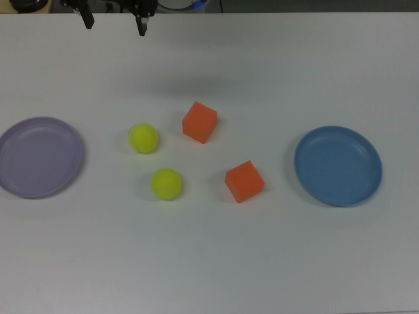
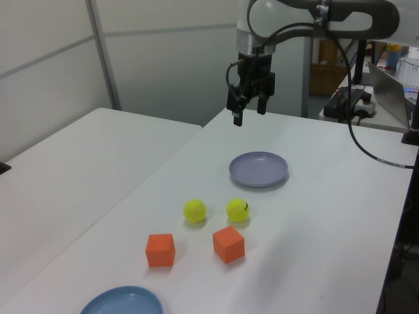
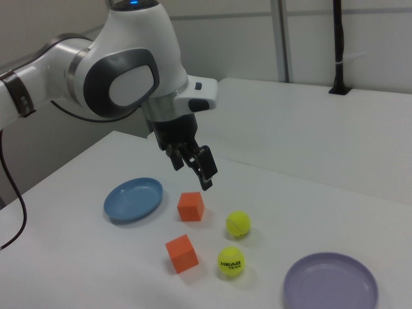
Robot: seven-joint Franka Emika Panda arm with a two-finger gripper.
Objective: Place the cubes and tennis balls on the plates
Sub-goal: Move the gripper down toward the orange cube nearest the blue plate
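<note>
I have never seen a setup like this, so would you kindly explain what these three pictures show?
They show one scene from three fixed cameras: above and from two opposite sides. The white machine is a robot arm; its black two-finger gripper hangs open above the table, holding nothing. On the table lie two orange cubes and two tennis balls, grouped in the middle. A lavender plate sits toward the top view's left, a blue plate toward the top view's right. Both plates are empty.

Lab: robot arm [image 3: 122, 77], cabled benches [image 2: 366, 104]
</note>
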